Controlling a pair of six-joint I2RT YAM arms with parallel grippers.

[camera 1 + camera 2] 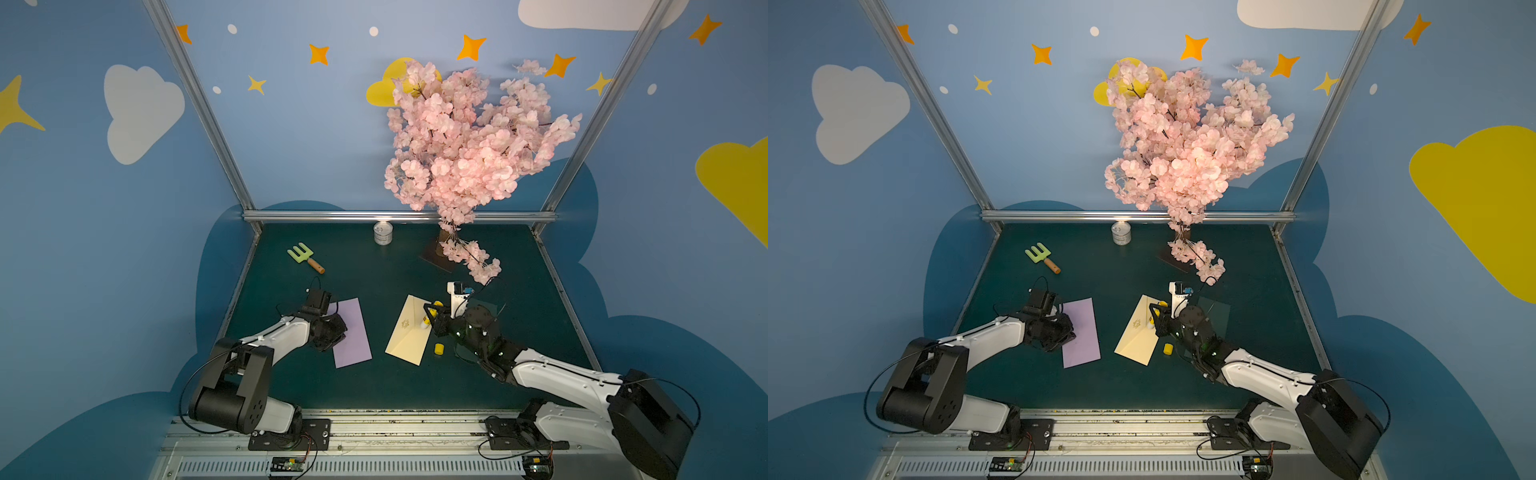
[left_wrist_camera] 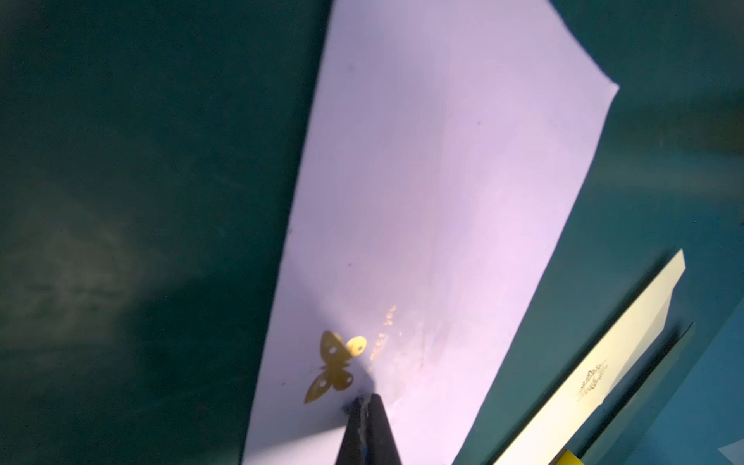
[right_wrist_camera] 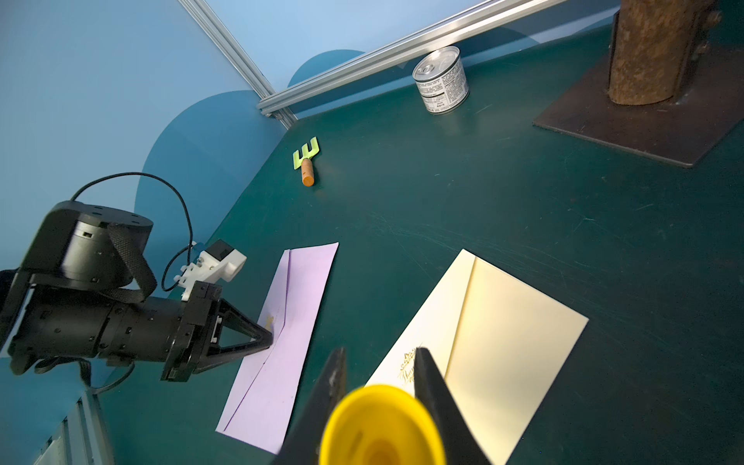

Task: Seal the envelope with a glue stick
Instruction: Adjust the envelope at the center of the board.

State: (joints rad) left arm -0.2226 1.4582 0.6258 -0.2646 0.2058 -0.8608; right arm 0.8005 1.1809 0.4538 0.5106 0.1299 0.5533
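Left claw (image 2: 364, 402), pinched shut, is being pressed onto the purple envelope (image 1: 355, 340), seemingly to hold its flap flat, while the glue stick (image 3: 382, 422) is being gripped tip-down over the cream envelope (image 1: 409, 336) by the right claw (image 3: 380, 354), its cap (image 1: 439, 348) being left nearby on the worktop (image 1: 374, 282).

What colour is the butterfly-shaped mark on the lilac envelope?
Gold. The butterfly-shaped mark on the lilac paper envelope shows best in the left wrist view.
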